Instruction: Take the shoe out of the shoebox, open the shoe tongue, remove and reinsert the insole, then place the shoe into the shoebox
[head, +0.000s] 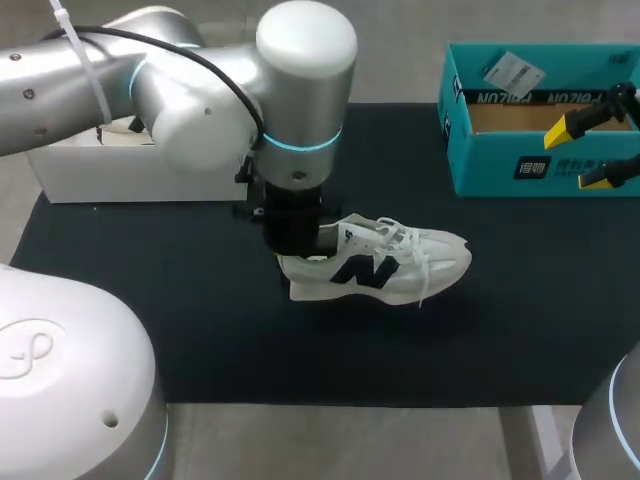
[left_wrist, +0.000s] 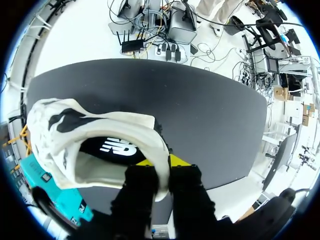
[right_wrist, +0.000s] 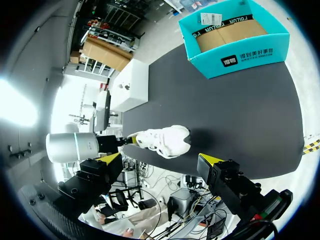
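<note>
My left gripper pinches the shoe by its heel rim, probably light, soft and floppy there, while my right gripper is spread.

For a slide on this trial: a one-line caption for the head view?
Left gripper shut on the heel of the shoe on the mat; right gripper open, empty; shoebox far right.

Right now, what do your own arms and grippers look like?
My left arm is silver-grey with fat rounded joints. A glowing cyan ring circles the wrist joint, and the section below it is black. A black cable runs along the arm, with a white zip tie on it. Both sets of jaws are blocky black fingers with bright yellow tips.
</note>
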